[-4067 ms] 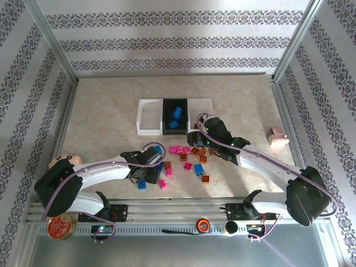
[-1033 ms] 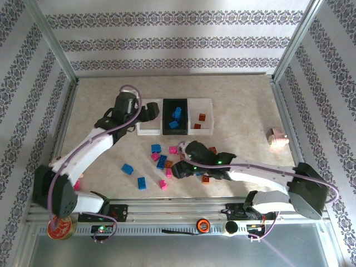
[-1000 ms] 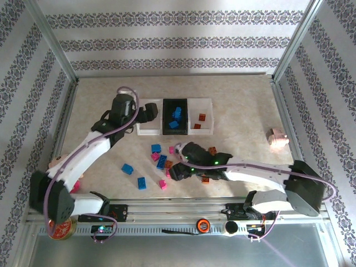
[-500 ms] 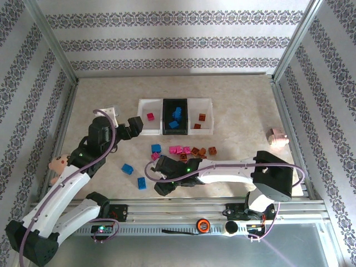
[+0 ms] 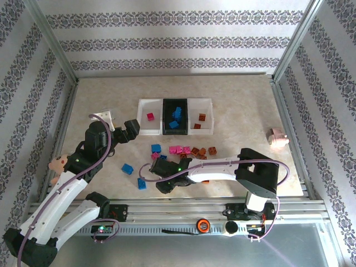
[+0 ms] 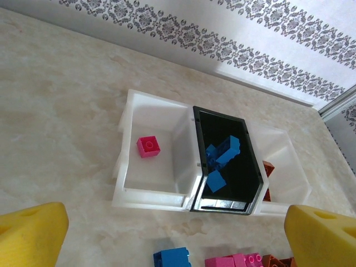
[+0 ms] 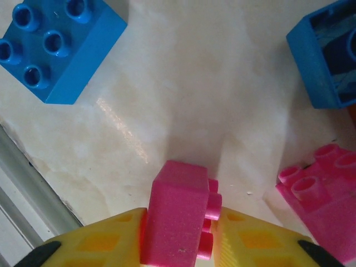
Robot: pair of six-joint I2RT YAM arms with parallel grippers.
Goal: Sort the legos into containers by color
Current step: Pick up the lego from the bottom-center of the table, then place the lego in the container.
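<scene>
Right gripper (image 7: 179,247) is clamping a magenta-pink lego brick (image 7: 178,214) between its yellow fingers (image 7: 94,245), low over the marbled tabletop (image 7: 183,83). Whether the brick is touching the surface cannot be told. A blue studs-up brick (image 7: 55,44), an overturned blue brick (image 7: 328,61) and another pink brick (image 7: 325,189) are lying close around it.

From above, this gripper is working by the tabletop's near edge, left of centre. Left gripper (image 5: 131,129) is hanging with its jaws spread wide and empty, just beside the left white tray (image 5: 140,119), which is holding one magenta brick (image 6: 148,147). The black middle tray (image 6: 253,167) is holding blue bricks (image 6: 222,158). The right white tray (image 5: 210,114) is holding orange-brown bricks (image 5: 202,117). A loose row of mixed bricks (image 5: 183,149) is lying between the trays and the right gripper.
</scene>
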